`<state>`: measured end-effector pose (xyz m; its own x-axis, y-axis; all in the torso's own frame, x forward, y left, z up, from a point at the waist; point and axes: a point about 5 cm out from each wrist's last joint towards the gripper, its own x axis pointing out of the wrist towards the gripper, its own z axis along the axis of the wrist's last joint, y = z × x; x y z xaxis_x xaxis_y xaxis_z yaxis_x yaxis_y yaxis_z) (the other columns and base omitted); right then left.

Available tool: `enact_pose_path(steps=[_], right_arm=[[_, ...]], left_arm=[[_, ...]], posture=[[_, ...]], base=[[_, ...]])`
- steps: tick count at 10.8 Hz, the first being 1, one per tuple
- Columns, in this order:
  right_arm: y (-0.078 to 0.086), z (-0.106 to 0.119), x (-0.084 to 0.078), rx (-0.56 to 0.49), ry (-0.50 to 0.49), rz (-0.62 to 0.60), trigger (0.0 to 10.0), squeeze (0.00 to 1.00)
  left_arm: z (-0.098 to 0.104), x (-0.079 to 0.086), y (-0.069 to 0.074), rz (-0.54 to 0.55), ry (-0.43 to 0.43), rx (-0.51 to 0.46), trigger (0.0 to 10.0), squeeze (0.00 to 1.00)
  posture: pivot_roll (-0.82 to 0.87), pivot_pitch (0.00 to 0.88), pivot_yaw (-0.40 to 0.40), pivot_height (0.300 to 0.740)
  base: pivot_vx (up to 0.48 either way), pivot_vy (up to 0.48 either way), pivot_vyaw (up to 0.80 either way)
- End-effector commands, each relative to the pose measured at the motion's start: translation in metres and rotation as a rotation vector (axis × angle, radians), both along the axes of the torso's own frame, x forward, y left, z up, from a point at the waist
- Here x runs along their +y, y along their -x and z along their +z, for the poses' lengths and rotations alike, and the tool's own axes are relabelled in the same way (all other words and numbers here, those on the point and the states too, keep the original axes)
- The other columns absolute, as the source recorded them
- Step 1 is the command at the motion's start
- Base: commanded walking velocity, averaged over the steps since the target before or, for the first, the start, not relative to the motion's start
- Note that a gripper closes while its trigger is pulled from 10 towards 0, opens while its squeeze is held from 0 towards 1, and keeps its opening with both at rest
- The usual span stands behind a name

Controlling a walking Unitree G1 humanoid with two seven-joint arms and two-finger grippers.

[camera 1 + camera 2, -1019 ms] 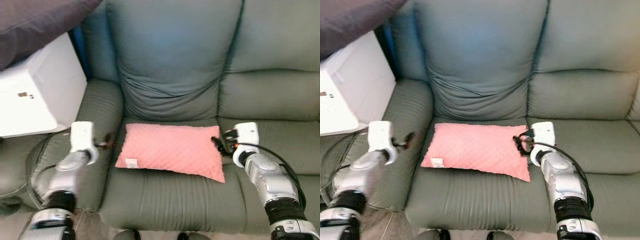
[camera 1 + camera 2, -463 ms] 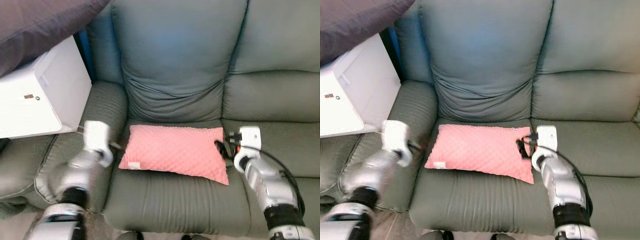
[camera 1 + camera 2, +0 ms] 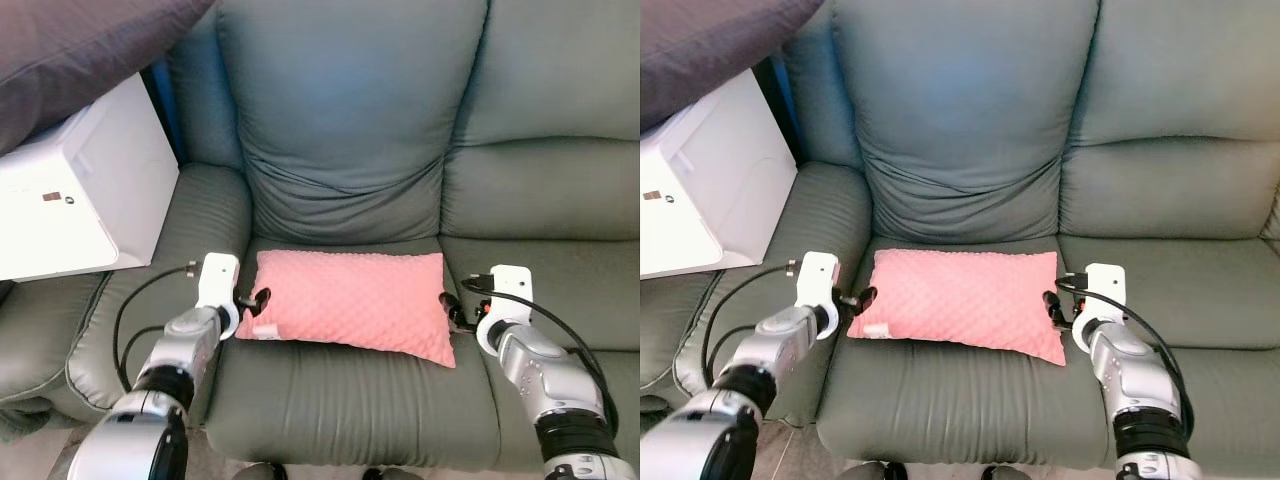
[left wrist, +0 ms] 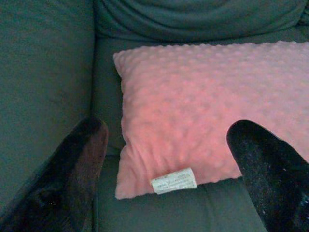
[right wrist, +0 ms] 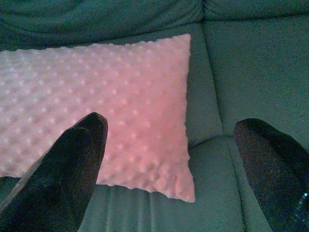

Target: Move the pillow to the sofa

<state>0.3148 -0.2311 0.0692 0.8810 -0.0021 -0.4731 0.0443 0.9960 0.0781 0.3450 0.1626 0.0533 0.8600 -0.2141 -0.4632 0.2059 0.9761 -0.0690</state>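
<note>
Pillow [image 3: 349,303] lies flat on the sofa [image 3: 350,150] seat cushion — placement looks done. My left gripper [image 3: 250,301] and right gripper [image 3: 452,312] sit just beside its two ends, fingers spread and empty. Next move, I judge: draw both arms clear without dragging it.

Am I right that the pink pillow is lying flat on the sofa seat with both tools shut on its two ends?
Not quite: the pink pillow does lie flat on the sofa seat, but both wrist views show the left tool and right tool open at its ends.
</note>
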Motion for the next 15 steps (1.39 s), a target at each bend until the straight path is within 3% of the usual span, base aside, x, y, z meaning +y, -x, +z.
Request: enact_pose_path(steps=[1,3,7,8,13,15], right_arm=[[0.002,0.004,-0.003,-0.006,-0.015,-0.020,10.0,0.00],[0.010,0.007,-0.002,0.016,-0.086,-0.055,10.0,0.00],[0.015,-0.001,-0.005,0.106,-0.084,-0.027,10.0,0.00],[0.012,-0.003,-0.001,0.126,-0.083,0.008,10.0,0.00],[-0.022,-0.003,0.002,0.131,0.110,0.140,10.0,0.00],[-0.031,0.001,0.010,0.115,0.103,0.164,10.0,0.00]], left_arm=[[-0.001,0.003,0.000,0.010,-0.013,0.005,10.0,0.00],[-0.006,0.008,0.003,0.041,-0.024,0.019,10.0,0.00],[-0.015,0.008,0.008,0.076,-0.021,0.057,10.0,0.00],[-0.014,0.004,0.007,0.070,-0.022,0.056,10.0,0.00],[-0.013,-0.013,0.003,0.121,-0.021,0.062,10.0,0.00],[-0.010,-0.021,0.001,0.128,0.002,0.043,10.0,0.00]], posture=[[-0.12,0.218,0.079,0.740],[-0.13,0.244,0.079,0.740],[-0.15,0.276,0.084,0.740],[-0.15,0.283,0.085,0.740],[-0.15,0.309,0.082,0.740],[-0.15,0.313,0.083,0.740]], base=[[0.000,0.000,0.00],[0.000,0.000,0.00],[0.000,0.000,0.00],[0.000,0.000,0.00],[0.000,0.000,0.00],[0.000,0.000,0.00]])
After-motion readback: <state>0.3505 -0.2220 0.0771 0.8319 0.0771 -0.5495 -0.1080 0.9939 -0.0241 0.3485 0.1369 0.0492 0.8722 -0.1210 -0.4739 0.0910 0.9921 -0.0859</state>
